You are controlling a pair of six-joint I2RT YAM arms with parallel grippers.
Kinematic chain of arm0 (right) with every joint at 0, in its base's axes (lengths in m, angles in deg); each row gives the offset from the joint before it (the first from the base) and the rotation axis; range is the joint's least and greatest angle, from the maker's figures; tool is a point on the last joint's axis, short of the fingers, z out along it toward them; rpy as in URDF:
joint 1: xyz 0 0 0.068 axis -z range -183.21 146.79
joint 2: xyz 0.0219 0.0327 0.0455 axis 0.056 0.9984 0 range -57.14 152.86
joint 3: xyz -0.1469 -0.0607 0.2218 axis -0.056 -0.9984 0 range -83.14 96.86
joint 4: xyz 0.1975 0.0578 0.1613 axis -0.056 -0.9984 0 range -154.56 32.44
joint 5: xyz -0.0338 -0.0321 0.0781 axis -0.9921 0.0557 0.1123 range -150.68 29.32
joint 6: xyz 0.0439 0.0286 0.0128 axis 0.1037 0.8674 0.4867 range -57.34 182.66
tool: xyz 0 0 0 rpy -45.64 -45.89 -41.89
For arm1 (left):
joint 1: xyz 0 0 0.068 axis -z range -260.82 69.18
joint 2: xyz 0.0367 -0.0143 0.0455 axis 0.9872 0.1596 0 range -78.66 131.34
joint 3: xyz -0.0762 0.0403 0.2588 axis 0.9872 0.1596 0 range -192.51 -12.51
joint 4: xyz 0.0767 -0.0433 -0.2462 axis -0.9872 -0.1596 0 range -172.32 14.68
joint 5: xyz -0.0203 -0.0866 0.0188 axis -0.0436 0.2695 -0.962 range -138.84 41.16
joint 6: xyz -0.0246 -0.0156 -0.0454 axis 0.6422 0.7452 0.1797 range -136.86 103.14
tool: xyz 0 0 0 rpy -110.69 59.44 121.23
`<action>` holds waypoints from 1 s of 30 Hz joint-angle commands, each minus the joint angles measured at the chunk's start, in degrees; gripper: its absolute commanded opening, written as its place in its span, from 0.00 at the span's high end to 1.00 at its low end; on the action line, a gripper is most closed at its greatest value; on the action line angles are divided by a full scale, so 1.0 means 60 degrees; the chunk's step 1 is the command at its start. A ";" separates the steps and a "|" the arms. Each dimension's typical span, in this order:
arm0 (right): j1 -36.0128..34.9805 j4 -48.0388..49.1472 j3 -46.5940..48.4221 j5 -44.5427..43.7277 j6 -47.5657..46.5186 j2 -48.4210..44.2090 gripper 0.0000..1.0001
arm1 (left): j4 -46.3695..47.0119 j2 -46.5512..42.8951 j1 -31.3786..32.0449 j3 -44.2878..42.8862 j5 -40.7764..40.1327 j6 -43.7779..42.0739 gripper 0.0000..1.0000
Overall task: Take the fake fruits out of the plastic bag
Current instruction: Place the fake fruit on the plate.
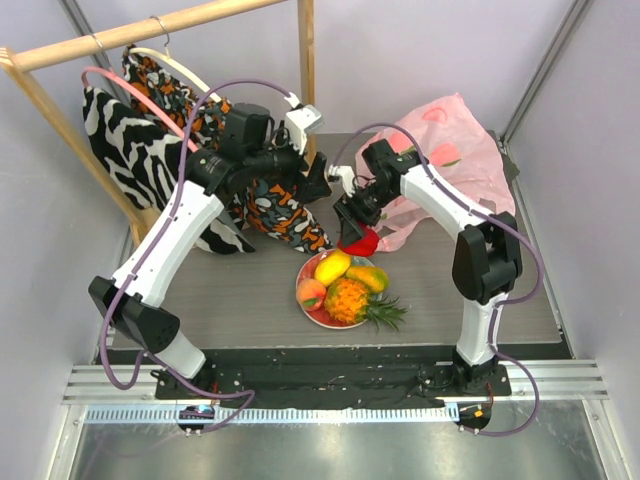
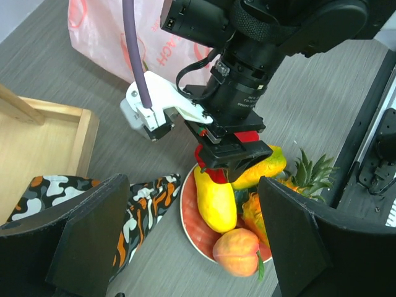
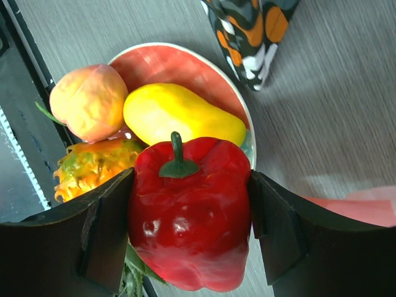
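Observation:
My right gripper (image 3: 189,218) is shut on a red pepper (image 3: 185,210), one finger on each side, stem up. It hangs just over the far rim of the round plate (image 1: 303,271). On that plate lie a yellow mango (image 3: 179,114), a peach (image 3: 90,102), an orange pineapple (image 1: 350,298) and an orange-yellow piece (image 1: 370,276). The pink plastic bag (image 1: 455,150) lies crumpled at the back right, behind the right arm. My left gripper (image 2: 192,247) is open and empty, raised over the table left of the plate, looking down at the mango (image 2: 216,201) and peach (image 2: 237,252).
Patterned cloths (image 1: 150,140) hang from a wooden rack at the back left, and one cloth's tip (image 2: 148,198) reaches the table beside the plate. A wooden frame (image 2: 55,124) lies at the left. A black rail (image 1: 330,360) runs along the near edge.

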 commanded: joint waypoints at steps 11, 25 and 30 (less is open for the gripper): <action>-0.0892 0.0452 -0.0469 0.0525 0.0401 -0.0337 0.42 | 0.0044 -0.0054 -0.0012 -0.0013 0.0216 -0.0189 0.10; -0.1361 0.0951 -0.1055 0.0305 0.0974 -0.0365 0.39 | 0.0015 0.0049 -0.0012 0.0001 0.0217 -0.0350 0.10; -0.1434 0.0980 -0.1143 0.0189 0.1017 -0.0409 0.39 | -0.0014 0.0034 -0.0012 0.0001 0.0231 -0.0365 0.10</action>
